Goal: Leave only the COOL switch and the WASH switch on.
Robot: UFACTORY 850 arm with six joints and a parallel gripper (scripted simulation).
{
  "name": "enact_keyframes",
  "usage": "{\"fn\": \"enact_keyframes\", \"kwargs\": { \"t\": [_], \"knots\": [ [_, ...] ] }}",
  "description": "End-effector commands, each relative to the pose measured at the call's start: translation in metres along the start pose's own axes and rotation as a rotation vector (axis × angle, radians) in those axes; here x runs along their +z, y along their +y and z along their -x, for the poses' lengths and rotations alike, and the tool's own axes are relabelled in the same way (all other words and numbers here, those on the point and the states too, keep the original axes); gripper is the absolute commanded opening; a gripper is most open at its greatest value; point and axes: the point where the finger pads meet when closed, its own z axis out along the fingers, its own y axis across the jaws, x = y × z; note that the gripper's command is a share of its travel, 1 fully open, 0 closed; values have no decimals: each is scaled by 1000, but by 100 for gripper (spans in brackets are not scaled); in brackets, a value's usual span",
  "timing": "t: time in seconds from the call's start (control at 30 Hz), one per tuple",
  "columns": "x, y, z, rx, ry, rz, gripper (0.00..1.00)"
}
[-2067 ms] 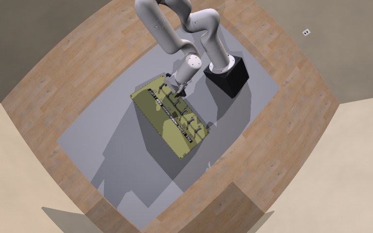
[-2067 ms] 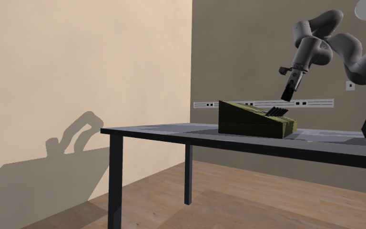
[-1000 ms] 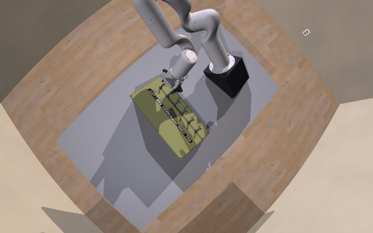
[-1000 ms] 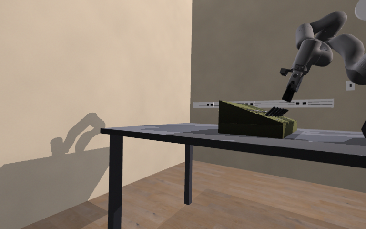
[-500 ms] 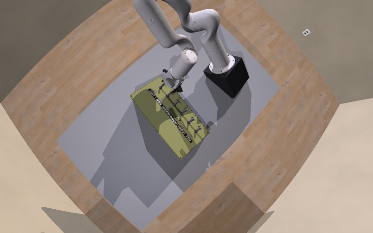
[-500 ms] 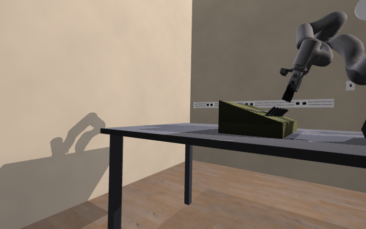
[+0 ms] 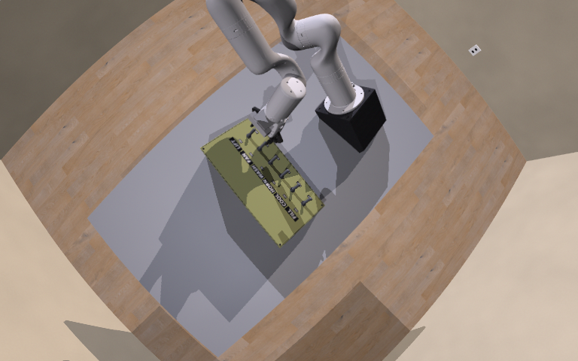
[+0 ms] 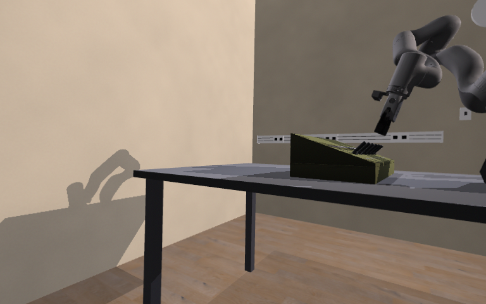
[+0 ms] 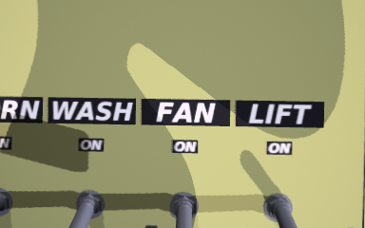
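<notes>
The olive wedge-shaped console [image 7: 238, 178] [image 8: 322, 161] lies on the grey table [image 7: 140, 213] [image 8: 214, 171]. It carries a row of grey toggle levers labelled LIFT [image 9: 279, 114], FAN [image 9: 185, 112], WASH [image 9: 92, 110], HORN, COOL and FILL. In the wrist view the FAN lever [image 9: 183, 209] is centred, with the WASH lever [image 9: 87, 206] to its left and the LIFT lever [image 9: 279, 209] to its right. All levers seem to lean alike toward the low edge, away from their ON marks. My gripper [image 7: 266, 133] [image 8: 382, 126] is open and empty, hanging above the LIFT and FAN end without touching.
The arm's black base block [image 7: 354, 119] stands on the table just behind the console's low edge. The table's edges drop off to a wooden floor [image 8: 322, 268]. A white rail [image 8: 412, 137] runs along the back wall.
</notes>
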Motion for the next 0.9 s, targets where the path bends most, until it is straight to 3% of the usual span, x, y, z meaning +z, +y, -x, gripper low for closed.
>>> {"fn": "enact_keyframes", "kwargs": {
  "t": [0.0,0.27,0.87],
  "knots": [
    [0,0,-1,1,1,0,100],
    [0,10,-1,1,1,0,100],
    [0,62,-1,1,1,0,100]
  ]
}}
